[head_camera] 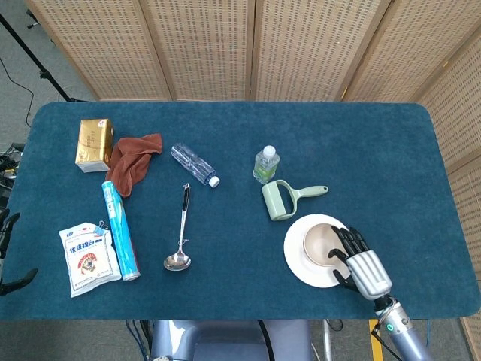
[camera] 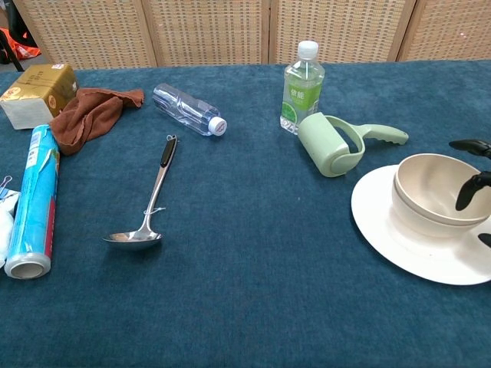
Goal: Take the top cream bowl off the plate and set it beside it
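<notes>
Cream bowls sit stacked on white plate, approx 4 o'clock of table in head view. Top bowl not yet off the stack

R hand at bowl's 4 o'clock side, black fingers spread & draped over the rim. Chest view: one fingertip dips inside the bowl, another hovers over far rim, a third shows low at frame edge by the plate. Can't tell if rim is actually pinched; bowl looks seated in the lower one

L hand only partly seen at head view's 8 o'clock edge, off the table, dark fingers apart, nothing in them

Other stuff: green roller just at plate's 11 o'clock, near but not touching; green-label bottle upright behind it. Clear bottle on its side, ladle at centre-left. Brown cloth, gold box, blue roll, white pouch out at 9 o'clock
</notes>
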You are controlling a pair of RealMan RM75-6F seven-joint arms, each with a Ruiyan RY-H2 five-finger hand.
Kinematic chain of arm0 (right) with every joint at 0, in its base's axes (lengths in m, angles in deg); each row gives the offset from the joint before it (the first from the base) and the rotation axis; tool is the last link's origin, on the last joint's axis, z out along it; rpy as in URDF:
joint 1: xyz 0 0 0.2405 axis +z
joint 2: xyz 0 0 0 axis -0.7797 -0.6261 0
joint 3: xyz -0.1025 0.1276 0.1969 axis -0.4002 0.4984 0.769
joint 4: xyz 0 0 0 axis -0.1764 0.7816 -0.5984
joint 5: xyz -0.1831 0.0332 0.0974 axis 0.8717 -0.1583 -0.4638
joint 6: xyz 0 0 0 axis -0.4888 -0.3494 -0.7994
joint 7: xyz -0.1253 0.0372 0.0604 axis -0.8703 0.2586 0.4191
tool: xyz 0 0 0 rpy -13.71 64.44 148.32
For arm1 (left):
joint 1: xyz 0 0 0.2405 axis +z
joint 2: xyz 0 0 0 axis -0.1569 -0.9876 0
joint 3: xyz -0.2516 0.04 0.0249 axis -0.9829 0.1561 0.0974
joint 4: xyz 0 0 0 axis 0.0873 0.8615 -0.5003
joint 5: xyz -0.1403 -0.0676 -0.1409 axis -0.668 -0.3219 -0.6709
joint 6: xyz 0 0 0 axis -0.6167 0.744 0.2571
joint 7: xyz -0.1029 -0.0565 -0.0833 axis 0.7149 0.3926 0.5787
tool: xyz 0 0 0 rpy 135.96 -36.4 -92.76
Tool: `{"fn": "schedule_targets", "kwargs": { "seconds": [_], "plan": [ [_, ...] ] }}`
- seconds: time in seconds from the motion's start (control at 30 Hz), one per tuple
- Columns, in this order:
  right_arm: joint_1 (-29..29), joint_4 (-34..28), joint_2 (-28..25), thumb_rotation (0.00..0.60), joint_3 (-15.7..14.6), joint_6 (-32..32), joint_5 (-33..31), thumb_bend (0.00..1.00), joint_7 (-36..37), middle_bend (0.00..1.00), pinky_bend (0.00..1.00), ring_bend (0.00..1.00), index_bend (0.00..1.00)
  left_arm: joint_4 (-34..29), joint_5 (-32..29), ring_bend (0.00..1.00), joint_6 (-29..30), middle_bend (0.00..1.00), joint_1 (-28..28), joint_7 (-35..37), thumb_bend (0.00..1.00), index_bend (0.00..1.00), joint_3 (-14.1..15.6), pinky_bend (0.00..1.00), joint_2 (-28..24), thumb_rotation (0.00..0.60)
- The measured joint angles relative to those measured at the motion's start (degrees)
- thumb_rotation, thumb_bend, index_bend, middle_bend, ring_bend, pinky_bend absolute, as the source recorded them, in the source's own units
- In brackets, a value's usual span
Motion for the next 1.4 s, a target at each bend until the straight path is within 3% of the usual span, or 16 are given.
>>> {"fn": "schedule_targets", "kwargs": {
  "seconds": [0.4,0.73,1.03,1.4],
  "plan": [
    [0.45,-1.92,-1.1,0.6,0.02,0.01,-0.53,0.47,-1.03,0.0,0.0,0.0,0.48,0.02,0.14,0.0,0.13,0.0,0.08,0.03,0.16,0.0,0.07,0.0,-0.02,0.6],
    [0.92,-2.44,-0.93,0.6,-0.07,-0.61,-1.0,0.47,-1.42,0.0,0.0,0.0,0.64,0.01,0.11,0.0,0.18,0.0,0.1,0.27,0.16,0.0,0.03,0.0,-0.1,0.6],
    [1.21,-2.97,-0.66,0.6,0.69,0.77,-0.98,0.48,-1.61,0.01,0.0,0.0,0.66,0.02,0.14,0.0,0.2,0.0,0.14,0.59,0.16,0.0,0.04,0.0,-0.24,0.6],
    [2.26,-11.05,-4.73,0.6,2.53,4.11,0.46,0.48,-4.4,0.02,0.0,0.0,0.68,0.02,0.47,0.0,0.38,0.0,0.25,0.78,0.16,0.0,0.16,0.0,-0.31,0.6]
  ]
}}
